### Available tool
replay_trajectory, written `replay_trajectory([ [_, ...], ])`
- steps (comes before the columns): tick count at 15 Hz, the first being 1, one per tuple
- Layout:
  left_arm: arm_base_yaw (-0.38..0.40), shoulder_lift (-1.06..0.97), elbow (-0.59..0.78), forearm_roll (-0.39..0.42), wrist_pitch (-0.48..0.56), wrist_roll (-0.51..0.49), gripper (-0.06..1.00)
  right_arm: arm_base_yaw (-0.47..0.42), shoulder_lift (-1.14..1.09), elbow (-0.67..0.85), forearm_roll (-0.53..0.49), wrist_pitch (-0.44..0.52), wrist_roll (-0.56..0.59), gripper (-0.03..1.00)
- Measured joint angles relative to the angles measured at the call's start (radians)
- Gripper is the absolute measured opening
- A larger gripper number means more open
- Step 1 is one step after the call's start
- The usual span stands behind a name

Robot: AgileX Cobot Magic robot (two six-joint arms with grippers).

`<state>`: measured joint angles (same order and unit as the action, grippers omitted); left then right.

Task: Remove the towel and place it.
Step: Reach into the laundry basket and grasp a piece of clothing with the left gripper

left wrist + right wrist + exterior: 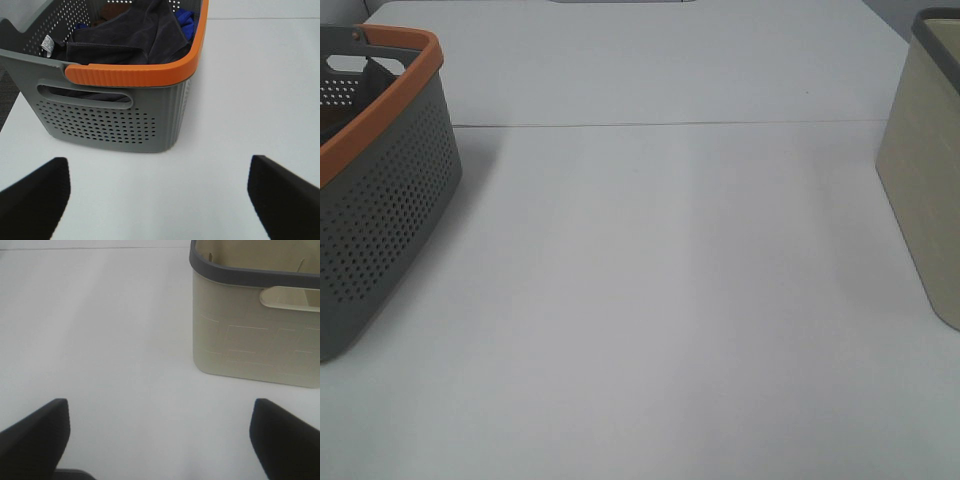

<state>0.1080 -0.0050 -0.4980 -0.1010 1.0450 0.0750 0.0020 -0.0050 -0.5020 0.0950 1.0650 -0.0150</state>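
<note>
The towel, dark navy-purple and crumpled, lies inside the grey basket with an orange rim; a small white tag shows at its edge. In the left wrist view my left gripper stands open over the white table, short of the basket's handle side, with nothing between its fingers. My right gripper is open too, over bare table in front of the beige bin. The exterior high view shows neither gripper, and the towel is partly hidden there by the basket wall.
A blue cloth lies under the towel in the basket. The beige bin with a dark rim stands at the table's right edge. A seam crosses the white table toward the back.
</note>
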Motion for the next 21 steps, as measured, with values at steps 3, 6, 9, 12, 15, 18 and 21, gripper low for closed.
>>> replay_trajectory([
  [3,0.000,0.000,0.000,0.006,0.000,0.002,0.98,0.000,0.000,0.000,0.000,0.000,0.000,0.87],
  [6,0.000,0.000,0.000,0.006,0.000,0.002,0.98,0.000,0.000,0.000,0.000,0.000,0.000,0.87],
  [9,0.000,0.000,0.000,0.006,0.000,0.002,0.98,0.000,0.000,0.000,0.000,0.000,0.000,0.87],
  [12,0.000,0.000,0.000,0.006,0.000,0.002,0.98,0.000,0.000,0.000,0.000,0.000,0.000,0.87],
  [15,0.000,0.000,0.000,0.006,0.000,0.002,0.98,0.000,0.000,0.000,0.000,0.000,0.000,0.87],
  [18,0.000,0.000,0.000,0.006,0.000,0.002,0.98,0.000,0.000,0.000,0.000,0.000,0.000,0.87],
  [21,0.000,0.000,0.000,0.006,0.000,0.002,0.98,0.000,0.000,0.000,0.000,0.000,0.000,0.87],
])
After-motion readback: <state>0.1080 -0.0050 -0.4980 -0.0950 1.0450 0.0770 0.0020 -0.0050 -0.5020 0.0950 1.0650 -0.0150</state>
